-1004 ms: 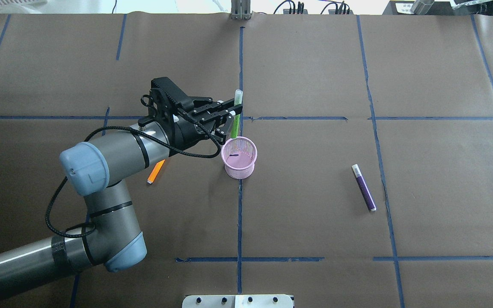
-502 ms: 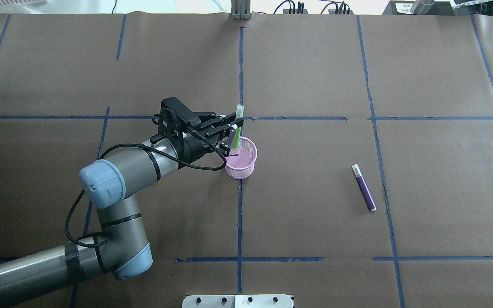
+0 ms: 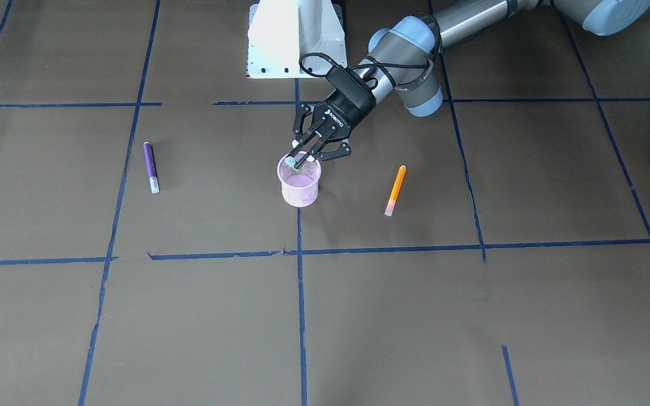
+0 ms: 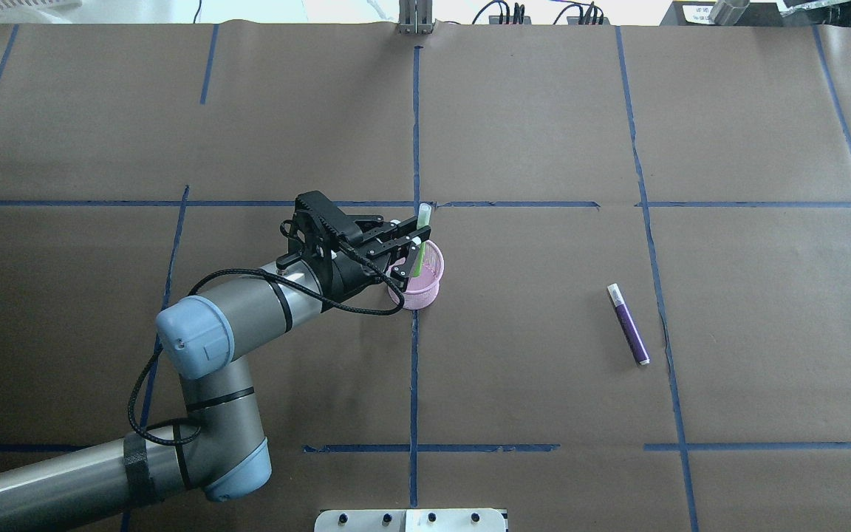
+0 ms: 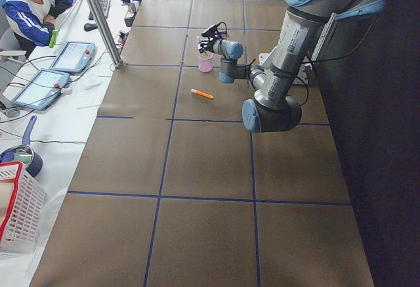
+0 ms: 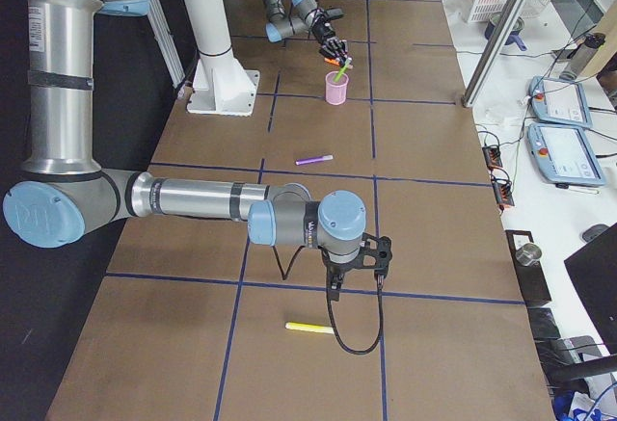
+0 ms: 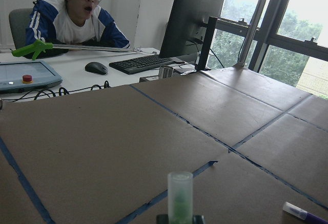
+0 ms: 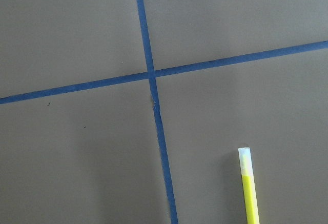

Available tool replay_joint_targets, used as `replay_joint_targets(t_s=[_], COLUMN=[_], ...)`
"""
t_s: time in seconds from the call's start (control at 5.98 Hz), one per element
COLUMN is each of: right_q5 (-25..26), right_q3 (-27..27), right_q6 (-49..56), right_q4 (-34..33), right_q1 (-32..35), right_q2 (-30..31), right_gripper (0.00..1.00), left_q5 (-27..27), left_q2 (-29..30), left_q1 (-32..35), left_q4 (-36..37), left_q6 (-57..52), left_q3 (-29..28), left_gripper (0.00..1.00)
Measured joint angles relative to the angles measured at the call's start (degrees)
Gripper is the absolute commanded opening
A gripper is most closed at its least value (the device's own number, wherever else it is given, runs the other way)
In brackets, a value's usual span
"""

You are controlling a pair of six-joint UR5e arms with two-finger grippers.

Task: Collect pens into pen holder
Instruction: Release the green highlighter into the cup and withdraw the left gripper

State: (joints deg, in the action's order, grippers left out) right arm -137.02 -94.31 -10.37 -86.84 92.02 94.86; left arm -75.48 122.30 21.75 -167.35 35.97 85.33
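Pens go in the small round pink wire-mesh cup (image 4: 425,294), and one is nearly in. The left gripper (image 4: 408,256) is pinched tight on the slim green pen with a pale cap (image 4: 422,222). The pen stands almost straight up, leaning a little. Its bottom end is down inside the cup's mouth and its cap pokes up above the rim.

A second ago the gripper held this pen higher up, at the far side of the cup, with the tip not yet in. Since then the arm has slid closer and gone lower, so the pen has come down into the cup. I think the gripper only has to let go now, and then the first pen is done. If it lets go while the pen leans a lot, the pen might push on the rim and tip the cup.

Other pens lie flat on the brown paper-covered desk (image 4: 544,384). The purple pen with a pale end (image 4: 629,325) is well away on the robot's right side. The orange pen (image 3: 395,189) lies near the cup on the left side, and from above the arm hides it. A yellow pen (image 8: 249,193) lies near the right gripper (image 6: 355,269), far from the cup. That gripper is open.
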Motion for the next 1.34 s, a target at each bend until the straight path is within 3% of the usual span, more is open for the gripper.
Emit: replay_joint_targets(t_s=[0.67, 1.0, 1.17, 1.34], right_q5=[0.0, -0.1, -0.1, 0.1], right_q3=[0.1, 0.0, 0.0, 0.5], right_q6=[0.0, 0.0, 0.1, 0.0], right_q4=[0.0, 0.0, 0.5, 1.1], right_q1=[0.0, -0.2, -1.2, -3.2], right_q2=[0.0, -0.1, -0.4, -1.5], right_gripper=[1.00, 1.00, 1.00, 1.00], left_q5=[-0.1, 2.4, 4.7, 5.6], left_q2=[-1.2, -4.2, -5.0, -5.5], left_q1=[0.2, 3.8, 6.1, 7.9], left_q4=[1.5, 2.2, 3.7, 10.0], left_q6=[0.3, 1.1, 1.6, 1.7], left_q3=[5.2, 7.8, 8.7, 9.7], left_gripper=[1.00, 1.00, 1.00, 1.00])
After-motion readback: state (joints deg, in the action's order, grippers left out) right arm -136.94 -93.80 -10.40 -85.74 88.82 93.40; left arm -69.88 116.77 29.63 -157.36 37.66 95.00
